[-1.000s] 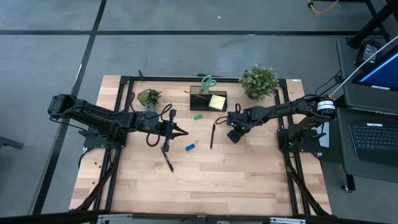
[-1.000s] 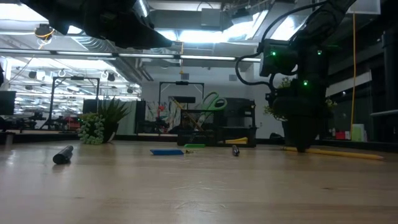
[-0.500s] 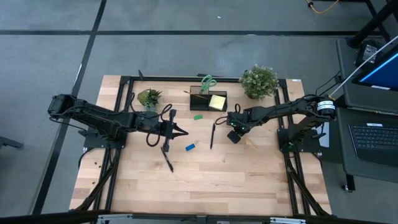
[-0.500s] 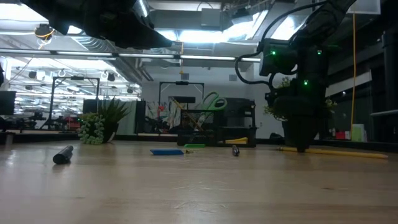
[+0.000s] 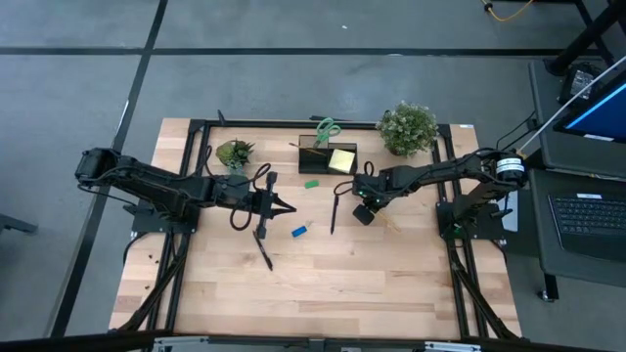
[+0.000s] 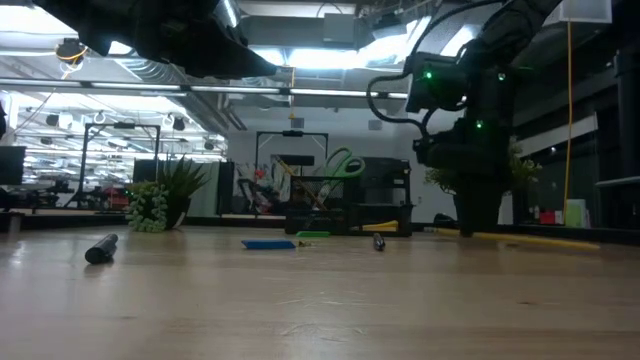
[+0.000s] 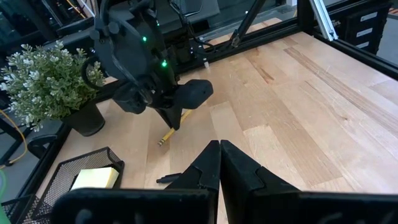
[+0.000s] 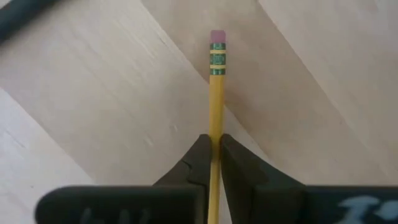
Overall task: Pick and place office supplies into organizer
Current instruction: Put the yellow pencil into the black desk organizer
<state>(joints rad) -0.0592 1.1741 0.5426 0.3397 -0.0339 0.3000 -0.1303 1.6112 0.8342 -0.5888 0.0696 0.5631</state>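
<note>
Right gripper [image 8: 213, 155] pinches yellow pencil [image 8: 216, 93] over the table [image 5: 391, 284]; left gripper [image 7: 219, 163] pressed together, idle mid-table.

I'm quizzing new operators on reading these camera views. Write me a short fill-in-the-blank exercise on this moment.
1. The right gripper has its fingers shut on a yellow ____.
2. The sticky-note pad lies in the black ____.
3. The fingers of the left gripper are ____, holding nothing.
4. The handles of the scissors are coloured ____.

Missing words: pencil; organizer; shut; green
</note>
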